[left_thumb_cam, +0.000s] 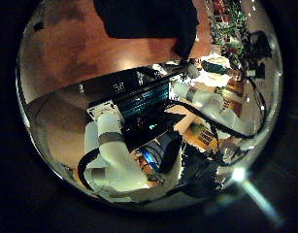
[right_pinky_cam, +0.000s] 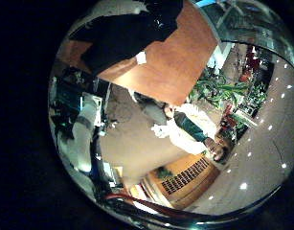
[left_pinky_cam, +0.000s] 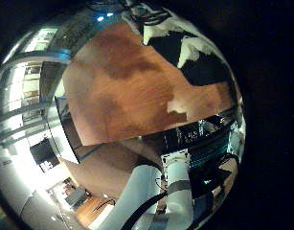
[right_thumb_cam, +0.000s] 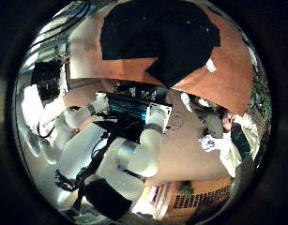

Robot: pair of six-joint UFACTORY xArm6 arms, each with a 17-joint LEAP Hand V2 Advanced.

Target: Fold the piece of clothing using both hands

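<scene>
1. Left little finger side palm view: the counter fills the middle of the view, its surface largely bare. The piece of clothing lies on the counter towards one edge, only partly in view. A robot arm stands beyond the counter's near edge.
2. Left thumb side palm view: the piece of clothing lies flat on the counter, cut off by the rim of the view. The robot arms stand off the counter's edge. No fingers of the left hand can be made out; whether they are released or clenched cannot be told.
3. Right little finger side palm view: the piece of clothing lies on the counter, covering one end; the rest of the surface is bare.
4. Right thumb side palm view: the piece of clothing lies spread flat on the counter, reaching close to its near edge. The robot arms stand beside the counter's edge. State of the right hand's fingers: cannot tell.
</scene>
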